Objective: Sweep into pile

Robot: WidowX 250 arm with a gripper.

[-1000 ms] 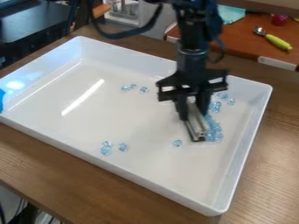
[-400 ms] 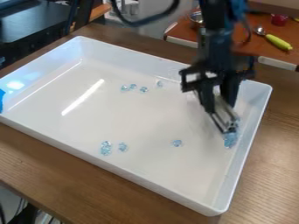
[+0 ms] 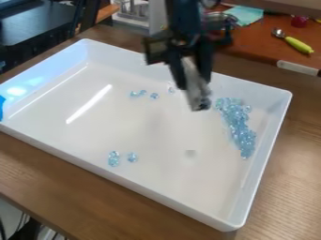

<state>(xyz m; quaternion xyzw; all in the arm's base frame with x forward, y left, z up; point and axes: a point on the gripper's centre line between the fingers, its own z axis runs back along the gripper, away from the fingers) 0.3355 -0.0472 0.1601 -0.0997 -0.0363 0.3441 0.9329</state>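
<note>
**Distribution of translucent blue pieces [image 3: 237, 125] in a shallow white tray [image 3: 81, 131]**

The tray lies on a brown wooden worktop [image 3: 56, 187]. At its far left, a bright blue item [image 3: 2, 108], cut by the edge of the view, meets the tray's wall. Right of this, a long pale streak of reflected light crosses the tray floor. Toward the near side lies a small clump of pieces [image 3: 113, 158], with a separate piece [image 3: 132, 157] just to its right. Farther back, three pieces [image 3: 143, 92] form a loose group, and one more [image 3: 171, 89] lies a little to their right.

The black tool [image 3: 194, 84] hangs over the far part of the tray, right of this group, its fingers closed on a grey bar [image 3: 197, 91] that slants downward. The bar's lower end is blurred; whether it touches the floor of the tray cannot be told. Nearer the viewer is a faint grey patch [image 3: 190, 153]. The main pile forms an elongated band near the right wall. Beyond the tray, a reddish-brown surface [image 3: 260, 44] bears a teal cloth [image 3: 245, 15], a metal-ended utensil with a yellow-green handle [image 3: 298, 45] and a red object [image 3: 300, 21].
</note>
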